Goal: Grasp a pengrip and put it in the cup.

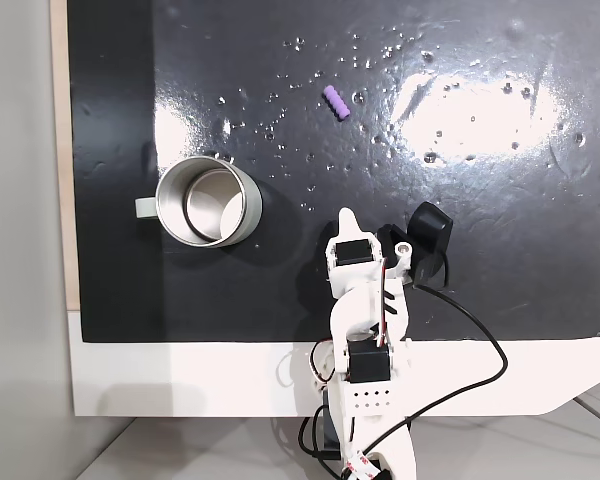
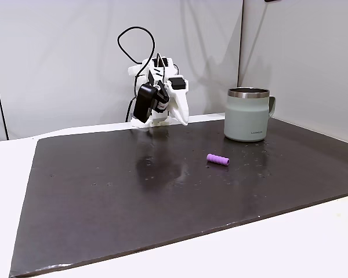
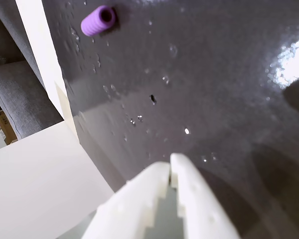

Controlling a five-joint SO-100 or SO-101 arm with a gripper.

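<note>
Jaws: the white plastic two-finger gripper [image 3: 170, 167] is showing its two toothed fingers [image 3: 139, 199] pressed together at the tips in the wrist view, with nothing lying between them.
Contact: the gripper is hanging above the glossy black mat [image 3: 214, 89] and is touching neither the mat nor any object, as far as the wrist view is letting me judge.
Gripper place: in a fixed view from above, the gripper [image 1: 348, 214] is sitting to the right of the round shiny silver metal mug with a small side handle [image 1: 209, 201], near it but apart.
Pengrip place: the tiny purple soft-looking ribbed tube [image 1: 336, 102] is lying flat on the mat, up and to the right of the mug in that view, well apart from it.
Pengrip axis: its long axis is running diagonally in that view, from upper left to lower right; in the wrist view the tube [image 3: 98, 21] is turning an open end toward the camera's right.
Pengrip from the side: in a fixed view from the front, the tube [image 2: 217, 159] is lying on its side on the mat [image 2: 133, 197], in front of and left of the mug [image 2: 249, 114].
Mug: it is standing upright, handle pointing left in the view from above.
Arm: the white arm [image 2: 159, 92] is folding low at the mat's far edge, left of the mug.
</note>
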